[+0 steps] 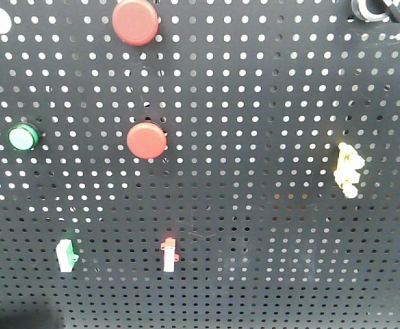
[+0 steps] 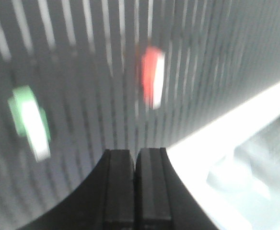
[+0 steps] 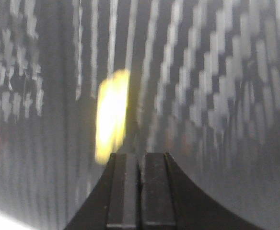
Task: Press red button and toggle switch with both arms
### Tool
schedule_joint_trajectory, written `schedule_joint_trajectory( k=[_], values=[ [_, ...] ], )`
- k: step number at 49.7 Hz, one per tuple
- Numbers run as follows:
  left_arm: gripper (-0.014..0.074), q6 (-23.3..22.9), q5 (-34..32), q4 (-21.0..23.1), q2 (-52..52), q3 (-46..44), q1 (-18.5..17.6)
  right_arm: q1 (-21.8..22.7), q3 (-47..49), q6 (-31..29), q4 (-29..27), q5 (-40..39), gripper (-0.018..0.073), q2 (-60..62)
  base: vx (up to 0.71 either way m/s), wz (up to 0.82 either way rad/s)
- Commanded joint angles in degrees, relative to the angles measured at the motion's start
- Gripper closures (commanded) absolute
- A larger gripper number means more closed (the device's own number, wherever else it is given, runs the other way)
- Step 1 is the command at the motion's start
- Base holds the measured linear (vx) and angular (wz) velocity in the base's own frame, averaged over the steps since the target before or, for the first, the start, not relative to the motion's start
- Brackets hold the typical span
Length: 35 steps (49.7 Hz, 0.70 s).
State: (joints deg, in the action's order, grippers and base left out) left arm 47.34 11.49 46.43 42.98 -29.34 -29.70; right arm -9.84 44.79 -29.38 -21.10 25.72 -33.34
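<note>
The red button [image 1: 135, 20] is the larger red dome at the top of the black pegboard [image 1: 255, 226]. The toggle switch [image 1: 371, 8], a black lever in a silver ring, is cut by the top right edge. Neither gripper shows in the front view. My left gripper [image 2: 135, 154] is shut and empty, close to the board, below the blurred red-based lever [image 2: 153, 76] and right of the green-based lever [image 2: 29, 122]. My right gripper [image 3: 141, 156] is shut and empty, just below a blurred yellow part [image 3: 112, 115].
A slightly smaller red button [image 1: 146, 139] and a green button [image 1: 22, 137] sit mid-board. White levers with a green base [image 1: 66, 256] and a red base [image 1: 168, 253] sit lower down. A yellow part [image 1: 348, 170] is at the right. A bright white surface [image 2: 236, 143] lies beyond the board's edge.
</note>
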Motion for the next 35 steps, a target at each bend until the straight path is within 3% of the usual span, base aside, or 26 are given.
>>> schedule_joint_trajectory(
  k=[1,14,35],
  values=[
    [0.0595,-0.12,-4.24,0.8,-2.08,1.18,-0.12,0.32,-4.34,0.28,0.38,-4.24,0.0562,7.01,0.0,0.0],
    [0.0595,0.17,-6.54,0.8,-8.16,5.01,-0.12,0.32,-15.51,1.05,0.76,-4.42,0.0562,23.97,0.0,0.0],
    [0.0595,0.12,-3.55,0.86,-8.01,5.01,-0.12,0.32,-18.76,1.14,0.48,-1.67,0.0562,26.84,0.0,0.0]
  ],
)
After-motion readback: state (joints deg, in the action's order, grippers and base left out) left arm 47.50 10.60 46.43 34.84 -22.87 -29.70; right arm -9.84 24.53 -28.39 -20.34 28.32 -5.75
